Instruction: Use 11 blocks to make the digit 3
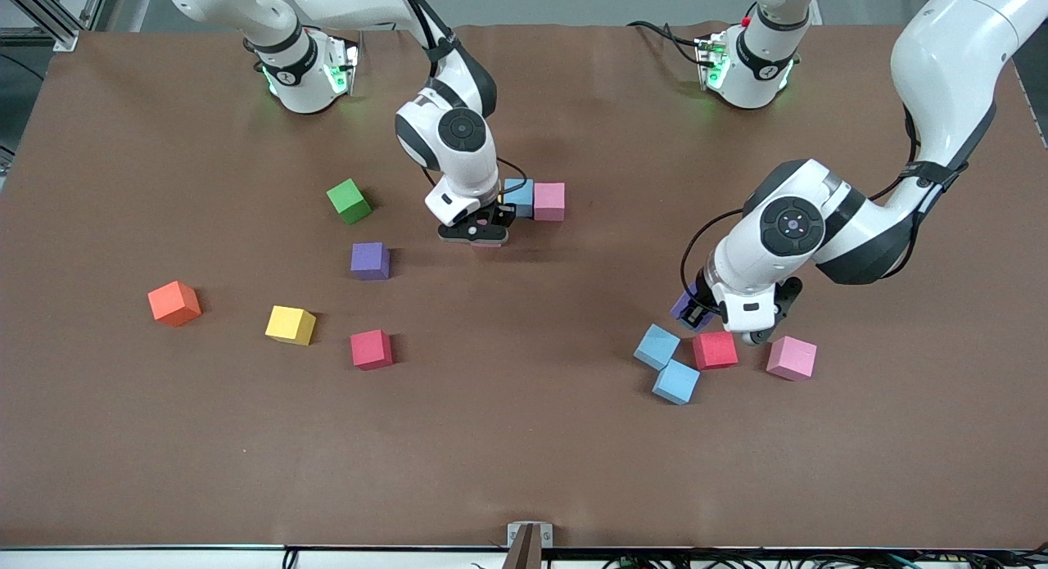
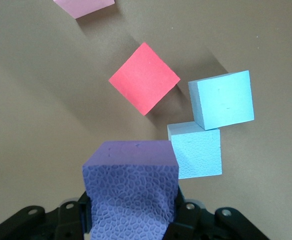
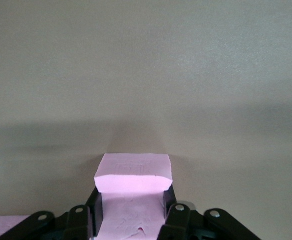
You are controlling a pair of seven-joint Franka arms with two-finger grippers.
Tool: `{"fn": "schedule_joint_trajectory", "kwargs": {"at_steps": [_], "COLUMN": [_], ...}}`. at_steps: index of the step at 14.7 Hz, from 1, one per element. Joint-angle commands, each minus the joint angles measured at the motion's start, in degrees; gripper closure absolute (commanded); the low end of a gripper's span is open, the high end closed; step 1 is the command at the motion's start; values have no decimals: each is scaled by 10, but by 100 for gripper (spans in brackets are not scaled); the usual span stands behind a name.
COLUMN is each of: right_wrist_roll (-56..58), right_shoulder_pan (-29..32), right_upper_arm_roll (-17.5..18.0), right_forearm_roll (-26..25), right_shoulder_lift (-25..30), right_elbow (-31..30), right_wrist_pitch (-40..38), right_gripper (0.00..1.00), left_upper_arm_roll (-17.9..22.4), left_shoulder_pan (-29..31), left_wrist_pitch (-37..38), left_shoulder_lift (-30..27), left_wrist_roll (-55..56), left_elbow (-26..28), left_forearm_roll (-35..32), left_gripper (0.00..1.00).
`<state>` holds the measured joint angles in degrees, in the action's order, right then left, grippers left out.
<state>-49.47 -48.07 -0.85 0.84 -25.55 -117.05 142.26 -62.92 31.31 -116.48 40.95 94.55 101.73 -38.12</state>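
Blocks counted: three pink, three light blue, two purple, two red, one yellow.

Mid-table row: light blue block (image 1: 517, 194) touching pink block (image 1: 549, 201). Right gripper (image 1: 483, 228) clamps a second pink block (image 3: 132, 176) just beside them. Left gripper (image 1: 711, 313) grips a purple block (image 2: 131, 192) over the loose cluster at its end.

Strays: one green cube (image 1: 350, 200), one orange cube (image 1: 173, 303).

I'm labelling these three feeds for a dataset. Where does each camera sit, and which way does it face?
Front view: high, across the table, facing both arms' bases; shows both arms whole.
Left wrist view: on the left arm, looking down past the left gripper, shut on a purple block.
Right wrist view: on the right arm, past the right gripper, shut on a pink block.
Shared: the red block appears in the front and left wrist views.
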Motion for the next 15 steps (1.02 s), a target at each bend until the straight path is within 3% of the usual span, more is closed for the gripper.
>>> {"fn": "schedule_joint_trajectory", "kwargs": {"at_steps": [1, 3, 4, 6, 7, 15], "right_wrist_roll": [-11, -11, -12, -12, -10, -4], "right_shoulder_pan": [-1, 0, 0, 1, 2, 1], "right_upper_arm_roll": [-1, -1, -1, -1, -1, -4], "right_forearm_roll": [-7, -7, -7, -6, -6, -9], "right_shoulder_lift": [18, 18, 18, 18, 17, 18], "right_elbow": [-18, -17, -13, -1, 8, 15], "right_wrist_pitch": [0, 0, -4, -7, -8, -38], "right_gripper": [98, 96, 88, 8, 0, 0], "left_upper_arm_roll": [-2, -2, -2, -2, -2, -2], "left_shoulder_pan": [-3, -4, -3, -3, -4, -4], "left_wrist_pitch": [13, 13, 13, 13, 13, 13], "left_shoulder_lift": [-3, -2, -3, -3, -3, -2], "left_wrist_roll": [1, 1, 1, 1, 2, 3], "left_elbow": [-10, -10, -10, -10, -10, -10], "left_forearm_roll": [9, 9, 9, 9, 9, 9], "left_gripper": [47, 47, 47, 47, 47, 47]}}
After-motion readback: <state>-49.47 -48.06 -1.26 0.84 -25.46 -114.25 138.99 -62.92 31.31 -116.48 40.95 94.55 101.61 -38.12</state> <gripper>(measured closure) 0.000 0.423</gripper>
